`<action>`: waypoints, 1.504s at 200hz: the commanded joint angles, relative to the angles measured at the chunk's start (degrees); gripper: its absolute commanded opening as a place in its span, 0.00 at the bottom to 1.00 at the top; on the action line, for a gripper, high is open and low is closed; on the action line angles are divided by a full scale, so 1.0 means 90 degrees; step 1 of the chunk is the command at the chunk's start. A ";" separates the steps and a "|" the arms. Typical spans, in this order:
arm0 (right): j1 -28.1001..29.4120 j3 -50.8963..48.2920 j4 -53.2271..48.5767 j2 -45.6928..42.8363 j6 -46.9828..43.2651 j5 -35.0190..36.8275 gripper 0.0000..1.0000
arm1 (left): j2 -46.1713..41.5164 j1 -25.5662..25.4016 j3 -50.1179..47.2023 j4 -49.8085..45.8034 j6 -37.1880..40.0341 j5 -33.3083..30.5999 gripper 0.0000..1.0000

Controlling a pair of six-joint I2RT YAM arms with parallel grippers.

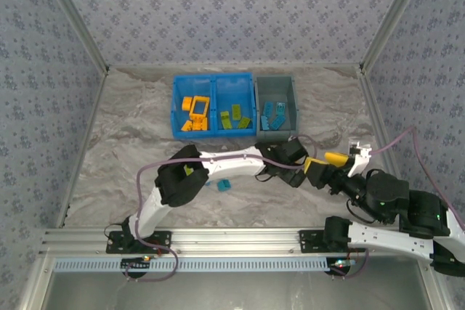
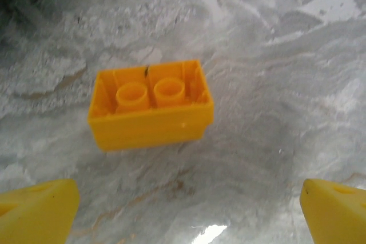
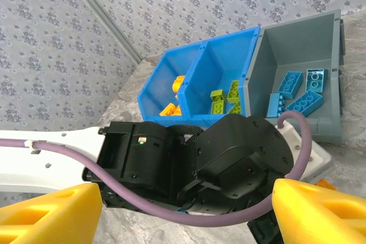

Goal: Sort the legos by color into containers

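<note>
The 2 yellow fingertips [image 2: 40, 212] of my left tool [image 2: 186, 215] sit at the bottom corners of the left wrist view, spread wide with nothing between them, so that tool is released and empty. Just beyond them a small orange plastic brick [image 2: 150, 104] lies alone on the marbled grey surface [image 2: 274, 55], hollow side up, with 2 round tubes showing inside its thin walls. I judge it light, stiff and rather slick, so it could skate or tip if I nudge 1 side first. I would take it across the 2 long outer walls, low and centred, not by the open rim. My right tool [image 3: 186, 212] is also spread and holds nothing, its fingertips well apart in front of the left arm's black wrist housing [image 3: 229, 158]. Beyond that stands the bright blue plastic bin [image 3: 197, 64] with 2 compartments, orange bricks in the left and lime green in the right. Against its right side is the grey plastic bin [image 3: 297, 35], holding light blue bricks. The orange brick belongs, I judge, in the left blue compartment. 1 light blue brick [image 1: 224, 184] lies loose on the surface near my left arm. I can read no brand, label or writing anywhere.
</note>
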 commanded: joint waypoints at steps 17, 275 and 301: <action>0.0040 0.0134 -0.0216 -0.0060 0.0023 0.0117 0.81 | 0.0541 0.0118 0.0751 -0.0412 0.0087 -0.0128 0.99; -0.0010 -0.0216 0.3273 0.4026 -0.1101 -0.1536 0.80 | -0.4958 0.2781 -0.3295 -0.1715 -0.0997 -0.1277 0.49; -0.0029 0.0017 0.3663 0.4873 -0.1222 -0.1308 0.80 | -0.4201 0.3509 -0.2578 -0.1976 -0.0272 -0.1502 0.48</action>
